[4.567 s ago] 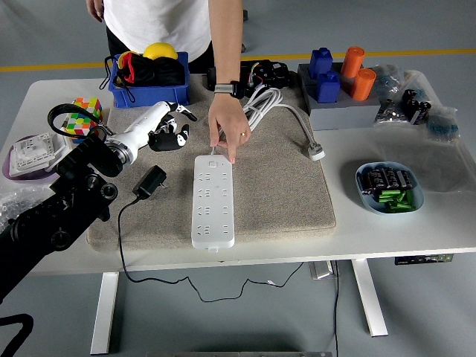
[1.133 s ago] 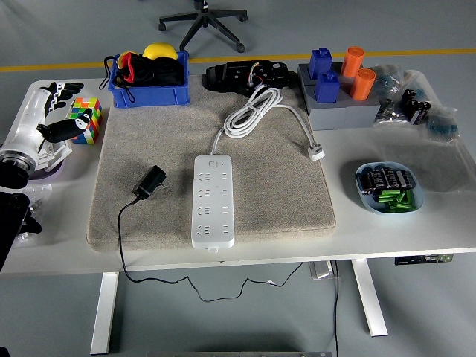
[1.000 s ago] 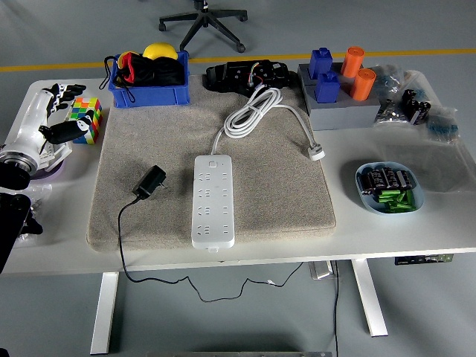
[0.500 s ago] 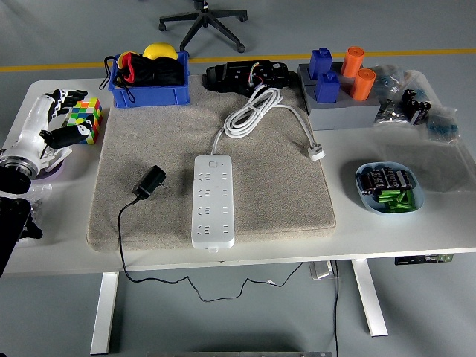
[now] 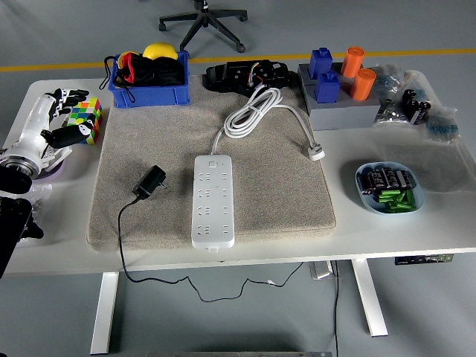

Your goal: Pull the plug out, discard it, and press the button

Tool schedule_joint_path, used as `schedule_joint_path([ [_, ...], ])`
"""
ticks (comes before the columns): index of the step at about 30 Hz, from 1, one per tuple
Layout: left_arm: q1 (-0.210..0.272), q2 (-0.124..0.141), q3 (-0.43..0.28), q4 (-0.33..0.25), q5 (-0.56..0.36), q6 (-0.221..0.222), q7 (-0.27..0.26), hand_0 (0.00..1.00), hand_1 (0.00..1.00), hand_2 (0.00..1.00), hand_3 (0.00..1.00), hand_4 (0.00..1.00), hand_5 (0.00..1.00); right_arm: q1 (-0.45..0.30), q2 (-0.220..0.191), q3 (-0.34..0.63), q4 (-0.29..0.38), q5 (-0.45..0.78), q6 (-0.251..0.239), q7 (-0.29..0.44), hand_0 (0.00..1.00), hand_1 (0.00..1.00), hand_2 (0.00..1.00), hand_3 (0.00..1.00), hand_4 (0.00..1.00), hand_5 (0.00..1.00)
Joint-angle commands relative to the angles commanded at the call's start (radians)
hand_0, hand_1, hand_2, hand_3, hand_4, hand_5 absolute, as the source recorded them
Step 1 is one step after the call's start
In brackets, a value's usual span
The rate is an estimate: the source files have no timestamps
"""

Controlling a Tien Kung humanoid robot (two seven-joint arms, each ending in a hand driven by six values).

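This looked like a robotics lab or test workshop rather than a home. A white table [image 5: 416,230] on plain metal legs stood on a smooth grey floor [image 5: 59,30] marked with a yellow line [image 5: 416,53] running just behind the table. Beyond that line showed the wheeled base of an office chair [image 5: 202,15]. The table held a grey mat [image 5: 282,186] at its middle, and around the mat sat a blue bin [image 5: 149,93] of odds and ends, a tray of batteries [image 5: 390,187], and coloured blocks [image 5: 338,74].
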Motion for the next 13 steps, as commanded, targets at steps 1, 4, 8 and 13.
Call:
schedule_joint_path([
  [1, 0.0, 0.0, 0.0, 0.0, 0.0, 0.0, 0.0, 0.802, 0.814, 0.751, 0.719, 0.631, 0.002, 0.0, 0.0, 0.0, 0.0, 0.001, 0.0, 0.001, 0.739, 0.661, 0.644, 0.614, 0.66, 0.478],
  [4, -0.002, 0.0, 0.0, -0.001, 0.0, 0.001, -0.001, 0.801, 0.811, 0.749, 0.714, 0.631, 0.002, 0.001, 0.001, 0.001, 0.0, 0.0, -0.001, 0.001, 0.74, 0.662, 0.644, 0.614, 0.66, 0.479],
  [8, -0.002, 0.0, 0.001, -0.003, -0.002, 0.002, -0.003, 0.801, 0.811, 0.749, 0.714, 0.631, 0.002, 0.002, 0.0, 0.003, 0.0, -0.001, -0.001, 0.001, 0.74, 0.662, 0.644, 0.614, 0.66, 0.479],
  [13, -0.002, -0.003, 0.0, -0.003, -0.002, 0.003, -0.006, 0.801, 0.808, 0.748, 0.717, 0.63, 0.002, 0.002, 0.002, 0.002, 0.0, -0.001, -0.001, 0.001, 0.74, 0.662, 0.645, 0.614, 0.659, 0.48],
])
